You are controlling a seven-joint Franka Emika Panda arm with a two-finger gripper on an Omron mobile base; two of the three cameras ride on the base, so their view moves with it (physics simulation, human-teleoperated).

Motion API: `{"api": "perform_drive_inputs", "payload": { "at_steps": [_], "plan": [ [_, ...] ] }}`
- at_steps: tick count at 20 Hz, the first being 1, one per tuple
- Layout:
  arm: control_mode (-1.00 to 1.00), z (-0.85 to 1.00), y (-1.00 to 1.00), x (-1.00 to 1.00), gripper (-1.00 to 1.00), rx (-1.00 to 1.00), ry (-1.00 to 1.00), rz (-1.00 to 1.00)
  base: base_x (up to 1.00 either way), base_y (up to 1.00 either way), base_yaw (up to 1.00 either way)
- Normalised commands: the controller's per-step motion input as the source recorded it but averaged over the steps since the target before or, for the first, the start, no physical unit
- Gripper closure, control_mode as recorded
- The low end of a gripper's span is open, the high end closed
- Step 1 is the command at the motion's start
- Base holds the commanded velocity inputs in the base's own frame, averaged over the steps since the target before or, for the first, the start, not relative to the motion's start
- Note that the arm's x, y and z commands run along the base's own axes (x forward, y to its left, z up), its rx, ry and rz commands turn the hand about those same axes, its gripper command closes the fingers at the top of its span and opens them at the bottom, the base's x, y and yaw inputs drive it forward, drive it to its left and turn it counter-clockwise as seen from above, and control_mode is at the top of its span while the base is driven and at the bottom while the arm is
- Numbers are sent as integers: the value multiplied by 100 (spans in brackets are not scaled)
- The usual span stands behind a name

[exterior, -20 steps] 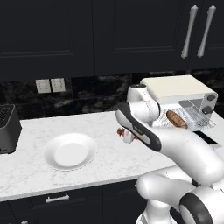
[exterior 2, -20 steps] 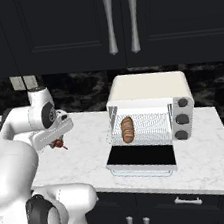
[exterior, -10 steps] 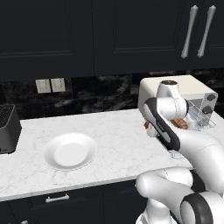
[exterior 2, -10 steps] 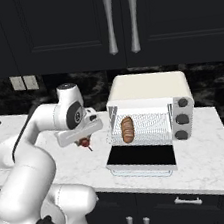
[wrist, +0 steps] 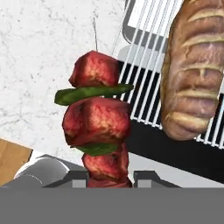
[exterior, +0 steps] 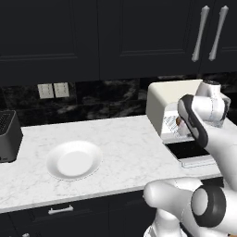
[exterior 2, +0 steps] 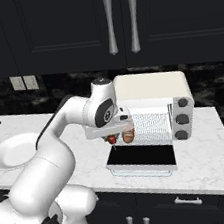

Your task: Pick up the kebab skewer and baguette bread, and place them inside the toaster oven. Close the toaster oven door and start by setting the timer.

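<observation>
1. Step in hand, as I judge it: the second item is being carried in. The robot's two-finger gripper (wrist: 109, 177) is closed on the kebab skewer (wrist: 97, 127), a thin stick threaded with glossy dark red meat chunks and green pepper slices. It hangs just in front of the open mouth of the boxy cream-white toaster oven (exterior 2: 153, 85).

2. The baguette bread (wrist: 194, 70), an oval golden-brown loaf with a ridged, scored crust, already lies on the toaster oven's wire rack (wrist: 144, 74). In the hand view it sits at about 2 o'clock from the skewer, apart from it.

3. The toaster oven door (exterior 2: 142, 157), a dark glass panel, is folded down flat over the white marbled counter (exterior: 120, 148). The dark knobs (exterior 2: 182, 118) stand in a column at the oven's right.

4. Next move, in my view: push the skewer forward over the rack, beside the loaf and not on it, then let go. The thin stick tip could catch between the rack wires.

5. A round white plate (exterior: 74, 159) lies at about 9 o'clock on the counter, well apart from the oven.
</observation>
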Motion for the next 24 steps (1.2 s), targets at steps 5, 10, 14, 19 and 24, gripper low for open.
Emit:
{"api": "perform_drive_inputs", "payload": {
  "at_steps": [5,10,14,19,24],
  "plan": [
    [-100,17,-92,16,100,0,0,-15,0,0,0],
    [-100,0,-28,20,100,4,0,-4,0,0,0],
    [-100,-6,-6,18,100,10,0,0,0,0,0],
    [-100,-14,-21,20,100,6,0,0,0,0,0],
    [-100,-9,-28,20,100,0,-1,0,0,0,0]
  ]
}}
